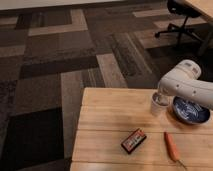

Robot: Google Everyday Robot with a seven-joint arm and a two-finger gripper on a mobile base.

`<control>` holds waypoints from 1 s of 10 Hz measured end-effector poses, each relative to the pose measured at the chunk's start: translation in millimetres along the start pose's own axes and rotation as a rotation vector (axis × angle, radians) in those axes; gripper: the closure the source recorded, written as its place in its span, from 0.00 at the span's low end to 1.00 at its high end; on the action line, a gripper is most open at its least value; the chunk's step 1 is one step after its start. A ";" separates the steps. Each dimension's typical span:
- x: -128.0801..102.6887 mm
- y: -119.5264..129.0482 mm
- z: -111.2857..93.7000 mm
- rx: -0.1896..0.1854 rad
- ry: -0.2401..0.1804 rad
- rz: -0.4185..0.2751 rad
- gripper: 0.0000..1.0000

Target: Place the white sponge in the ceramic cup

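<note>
Lower centre of the frame: black-and-red packet (pixel 133 140) flat on the wooden worktop (pixel 105 125), carrot (pixel 171 145) to its right. Right of centre: white ceramic cup (pixel 158 104), hand (pixel 160 96) closed directly above its rim. White sponge not visible, possibly pinched or already inside. Release apparently remaining. Far right: blue bowl (pixel 190 111).

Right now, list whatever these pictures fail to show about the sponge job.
- White sponge: not visible in the camera view; whether it sits in the ceramic cup or in the gripper is hidden by the arm.
- Gripper: low over the cup, mostly covered by the arm.
- Blue bowl: partly covered by the arm.
</note>
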 end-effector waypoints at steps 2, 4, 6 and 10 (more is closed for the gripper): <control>0.9 2.3 1.5 -0.002 0.001 -0.004 1.00; -0.7 6.2 1.7 -0.007 -0.003 -0.012 1.00; -7.1 13.3 1.7 -0.011 -0.018 -0.033 1.00; -9.4 16.7 7.5 -0.030 -0.051 -0.052 1.00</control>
